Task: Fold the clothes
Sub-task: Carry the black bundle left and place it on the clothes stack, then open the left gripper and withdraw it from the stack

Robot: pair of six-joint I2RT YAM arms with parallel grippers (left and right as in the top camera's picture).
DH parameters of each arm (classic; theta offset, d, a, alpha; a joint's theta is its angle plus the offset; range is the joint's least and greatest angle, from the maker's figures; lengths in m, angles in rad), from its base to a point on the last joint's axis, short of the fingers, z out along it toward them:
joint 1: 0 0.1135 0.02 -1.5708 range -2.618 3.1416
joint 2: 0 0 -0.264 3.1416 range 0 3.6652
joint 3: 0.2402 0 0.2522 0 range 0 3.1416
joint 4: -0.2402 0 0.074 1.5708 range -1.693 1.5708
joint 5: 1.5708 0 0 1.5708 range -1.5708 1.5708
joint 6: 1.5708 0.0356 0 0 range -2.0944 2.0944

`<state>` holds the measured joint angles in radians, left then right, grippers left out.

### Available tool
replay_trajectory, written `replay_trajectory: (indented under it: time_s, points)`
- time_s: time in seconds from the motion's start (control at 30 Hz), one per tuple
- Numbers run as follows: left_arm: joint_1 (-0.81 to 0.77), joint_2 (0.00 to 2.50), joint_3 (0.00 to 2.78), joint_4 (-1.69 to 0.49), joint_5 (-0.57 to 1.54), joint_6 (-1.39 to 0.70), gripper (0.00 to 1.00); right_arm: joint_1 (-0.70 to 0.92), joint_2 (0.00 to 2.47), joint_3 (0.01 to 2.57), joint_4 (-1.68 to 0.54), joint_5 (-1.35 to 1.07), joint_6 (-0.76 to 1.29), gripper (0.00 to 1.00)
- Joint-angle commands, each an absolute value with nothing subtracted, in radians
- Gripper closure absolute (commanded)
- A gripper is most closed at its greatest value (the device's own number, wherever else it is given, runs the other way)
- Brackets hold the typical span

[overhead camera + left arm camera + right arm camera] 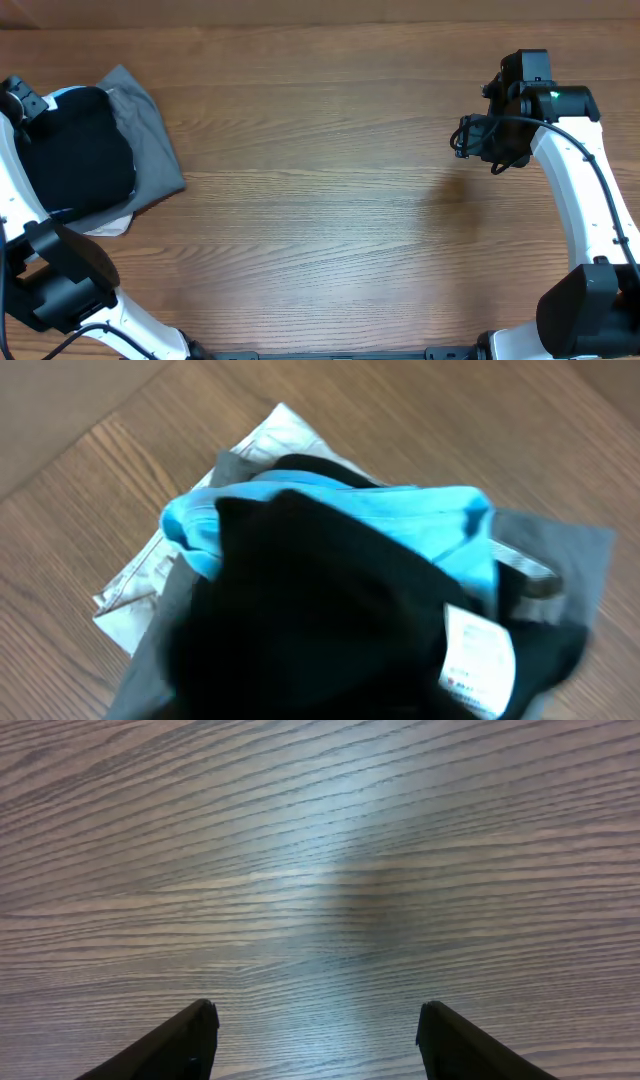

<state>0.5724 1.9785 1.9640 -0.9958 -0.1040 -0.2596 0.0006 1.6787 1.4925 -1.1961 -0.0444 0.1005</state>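
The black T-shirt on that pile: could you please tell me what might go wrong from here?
The black T-shirt is at the left claw, over the light blue shirt and grey garment, so a pinch may lift those too. The right claw hangs open over the table, far off, so one-armed pulling could drag everything.

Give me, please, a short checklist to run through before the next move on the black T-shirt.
1. Black T-shirt is topmost: ok.
2. It lies clear of other garments: not ok, it is over the grey garment and the light blue shirt.
3. Its neck label is visible: ok.
4. Left pincer open or shut: cannot tell, its fingers are out of view.
5. Right pincer open and empty: ok.
6. Bare table below the right pincer: ok.
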Motion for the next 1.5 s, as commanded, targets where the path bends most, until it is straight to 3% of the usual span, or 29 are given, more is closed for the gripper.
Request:
replay_trajectory:
  time_s: [0.0,0.03,0.1,0.6,0.63,0.7,0.73,0.93,1.2,1.47]
  points:
    - [0.598,2.0,1.977,-0.989,-0.123,-0.266,0.2,-0.001,1.678,1.5,-1.194,-0.039,0.105,0.32]
    - [0.604,2.0,1.977,-0.989,-0.121,-0.266,0.12,-0.001,1.678,1.5,-1.195,-0.038,0.105,0.32]
    - [0.614,1.998,1.978,-0.989,-0.111,-0.266,0.09,-0.001,1.678,1.5,-1.199,-0.038,0.105,0.32]
    - [0.621,1.811,2.024,-1.012,-0.007,-0.247,0.06,-0.001,1.678,1.5,-1.199,-0.039,0.105,0.31]
    - [0.621,1.791,2.024,-1.022,0.038,-0.247,0.02,-0.001,1.678,1.5,-1.199,-0.04,0.105,0.26]
    - [0.614,1.761,2.024,-1.052,0.145,-0.247,0.0,-0.001,1.678,1.5,-1.196,-0.082,0.105,0.01]
    - [0.606,1.75,2.024,-1.064,0.178,-0.247,0.0,-0.001,1.678,1.5,-1.188,-0.118,0.105,0.0]
    - [0.422,1.738,2.023,-1.182,0.163,-0.145,0.0,-0.001,1.678,1.5,-1.079,-0.291,0.105,0.0]
    - [0.084,1.739,2.023,-1.335,0.055,-0.1,0.0,-0.003,1.677,1.501,-0.929,-0.313,0.102,0.0]
    - [-0.099,1.739,2.023,-1.617,0.052,-0.166,0.0,-0.05,1.645,1.501,-1.036,-0.312,0.121,0.0]
